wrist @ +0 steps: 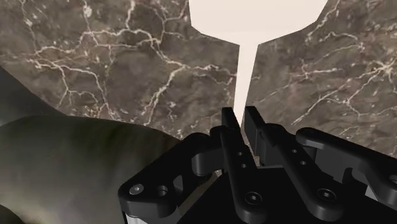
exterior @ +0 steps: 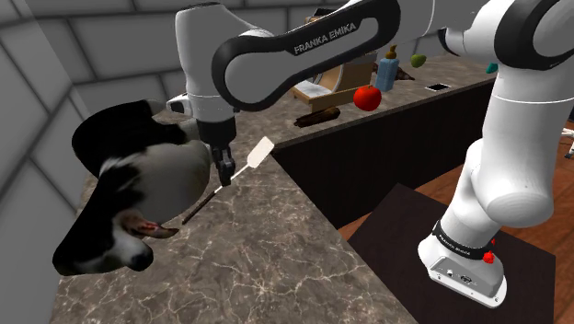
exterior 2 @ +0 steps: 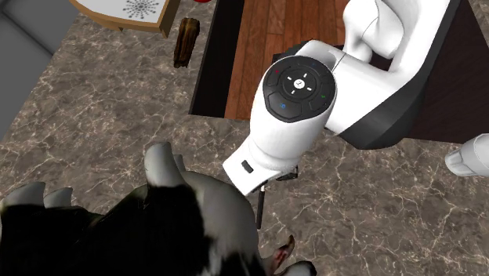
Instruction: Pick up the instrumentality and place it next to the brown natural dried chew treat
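A cream spatula-like tool (exterior: 260,153) with a flat pale blade (wrist: 254,19) and a thin stem lies slanted over the brown marble counter (exterior: 267,258). My gripper (exterior: 225,175) is shut on the stem just behind the blade, the fingertips (wrist: 230,119) pressing it from both sides. I cannot tell whether the tool touches the counter. Its dark handle end (exterior 2: 258,208) sticks out from under the hand. The brown chew treat (exterior: 317,117) lies farther along the counter near its edge, also seen as a short brown stick (exterior 2: 186,41).
A large black, white and grey animal figure (exterior: 138,184) lies right beside the gripper (wrist: 240,118), on the shoulder view's left. A red fruit (exterior: 367,98), a blue bottle (exterior: 387,72) and a wooden-edged board (exterior 2: 125,12) stand beyond the treat. The counter drops to wood floor (exterior 2: 266,47).
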Controlling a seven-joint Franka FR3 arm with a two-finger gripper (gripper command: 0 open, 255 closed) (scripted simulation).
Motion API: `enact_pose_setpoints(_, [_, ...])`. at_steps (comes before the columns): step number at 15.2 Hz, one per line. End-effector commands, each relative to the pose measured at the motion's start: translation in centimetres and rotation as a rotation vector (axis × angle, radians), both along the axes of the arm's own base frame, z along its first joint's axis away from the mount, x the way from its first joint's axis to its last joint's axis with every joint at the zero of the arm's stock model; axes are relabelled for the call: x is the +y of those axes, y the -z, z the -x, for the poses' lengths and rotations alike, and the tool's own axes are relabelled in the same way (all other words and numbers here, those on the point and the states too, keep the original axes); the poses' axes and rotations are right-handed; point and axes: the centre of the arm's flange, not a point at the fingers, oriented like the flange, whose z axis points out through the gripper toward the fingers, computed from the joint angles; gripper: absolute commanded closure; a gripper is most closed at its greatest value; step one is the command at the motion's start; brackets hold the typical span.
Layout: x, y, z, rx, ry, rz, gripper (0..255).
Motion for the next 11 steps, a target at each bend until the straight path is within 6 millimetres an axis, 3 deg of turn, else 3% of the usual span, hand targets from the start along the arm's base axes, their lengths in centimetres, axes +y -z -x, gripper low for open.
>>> enact_pose_setpoints(1, [-2.0,-0.3,-1.5,0.000,-0.001,0.000,255])
enact_pose_setpoints(11, [-12.7,-0.3,-9.2,0.000,-0.001,0.000,255])
